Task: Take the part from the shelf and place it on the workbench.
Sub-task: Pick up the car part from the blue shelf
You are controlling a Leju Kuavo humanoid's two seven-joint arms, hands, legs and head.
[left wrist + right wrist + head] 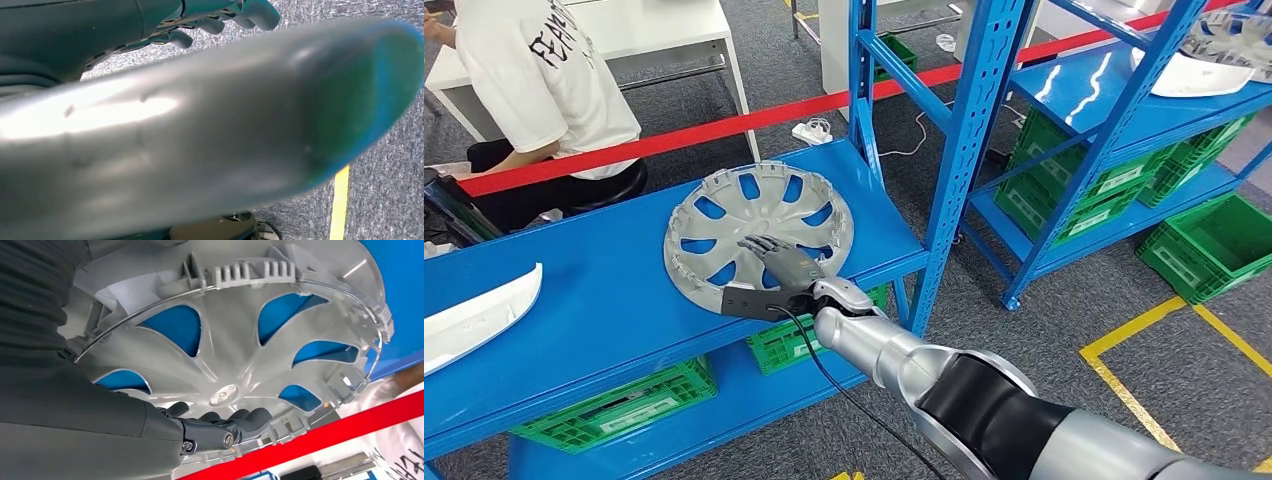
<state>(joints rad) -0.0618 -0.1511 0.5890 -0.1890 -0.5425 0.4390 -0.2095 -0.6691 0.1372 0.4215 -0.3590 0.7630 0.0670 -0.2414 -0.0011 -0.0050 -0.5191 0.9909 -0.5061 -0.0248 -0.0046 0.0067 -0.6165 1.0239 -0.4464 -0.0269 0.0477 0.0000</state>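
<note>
Head view: the round silver-grey plastic wheel cover [758, 224] lies flat, inner face up, on the blue metal shelf board [604, 290]. The right hand [776, 262] rests across its near rim, fingers over the spokes, apparently seeking purchase. Whether it grips cannot be told. Left hand's [220, 15] fingers appear curled.

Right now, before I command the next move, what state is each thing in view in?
wheel cover: lying flat on the blue shelf, inner side up, one edge close to the shelf's front.
right hand: resting on the wheel cover, fingers extended across it, no clear grip.
left hand: fingers curled; holding cannot be judged.
white part: lying on the same shelf, untouched.
green crates: stored on the level below.
</note>
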